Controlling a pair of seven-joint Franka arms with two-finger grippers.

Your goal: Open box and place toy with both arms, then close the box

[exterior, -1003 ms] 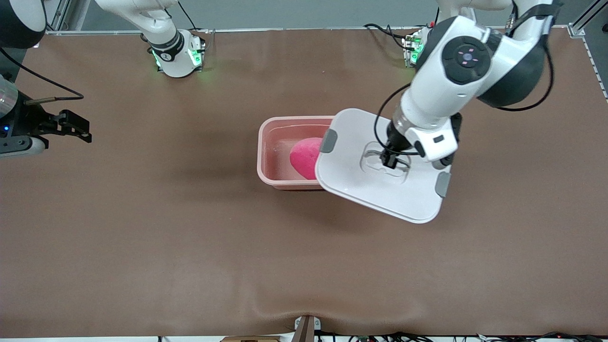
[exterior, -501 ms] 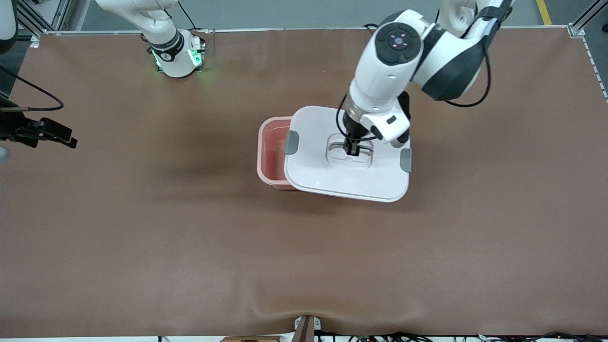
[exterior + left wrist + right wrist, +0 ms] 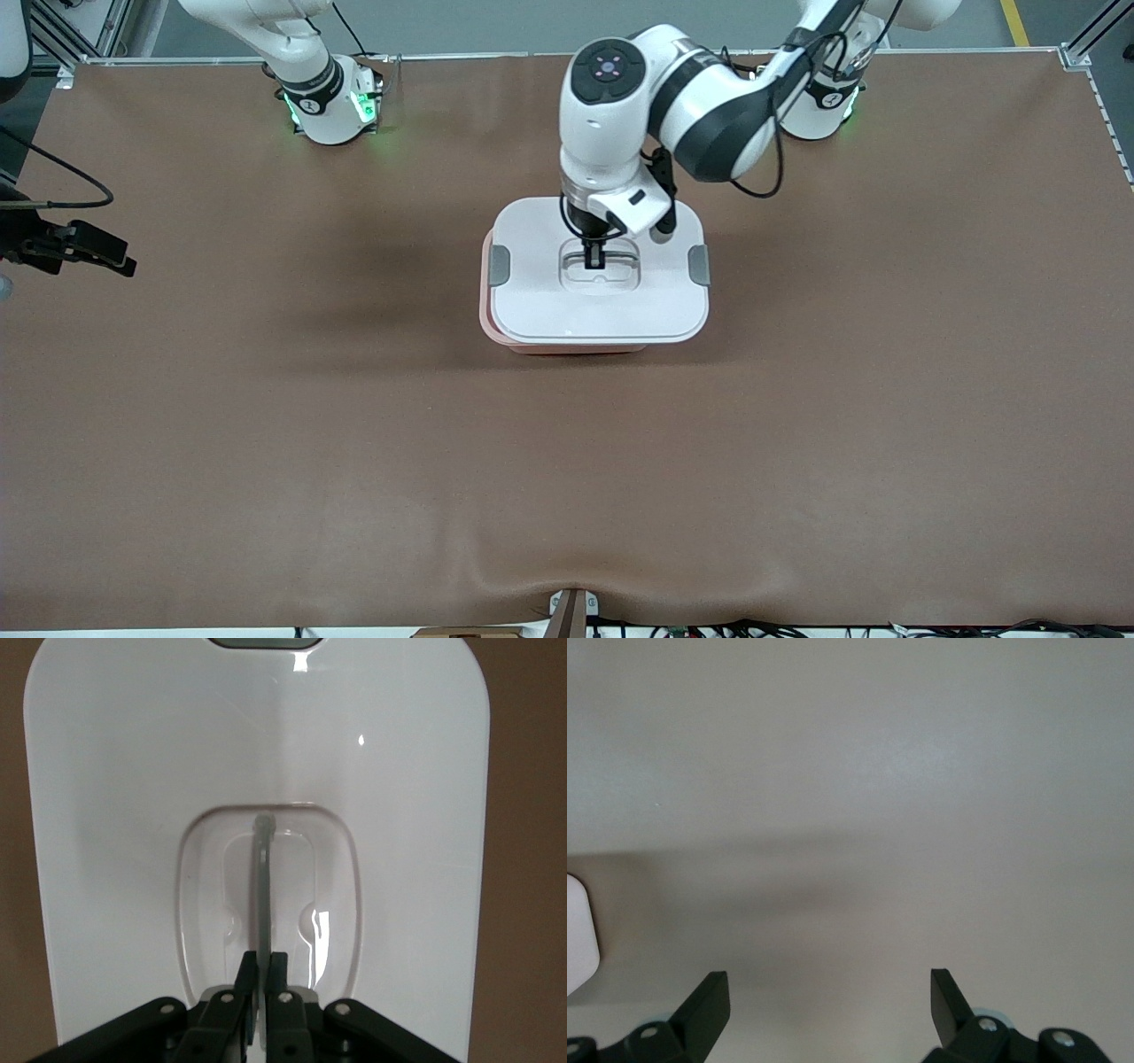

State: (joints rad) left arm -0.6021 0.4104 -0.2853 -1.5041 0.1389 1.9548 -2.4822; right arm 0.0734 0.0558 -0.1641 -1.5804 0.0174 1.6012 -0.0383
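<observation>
The white lid with grey side clips now covers the pink box, whose rim shows only along the edge nearer the front camera and toward the right arm's end. My left gripper is shut on the lid's thin grey handle in the recessed centre; the left wrist view shows the handle pinched between the fingers of the gripper. The toy is hidden under the lid. My right gripper waits at the right arm's end of the table, open and empty, as the right wrist view shows.
The brown table mat lies around the box. The right arm's base and the left arm's base stand along the table's edge farthest from the front camera. A small bracket sits at the nearest edge.
My left gripper has carried the lid toward the right arm's end, from partly over the box to almost squarely over it. The toy is now covered. The right gripper has drawn back slightly.
</observation>
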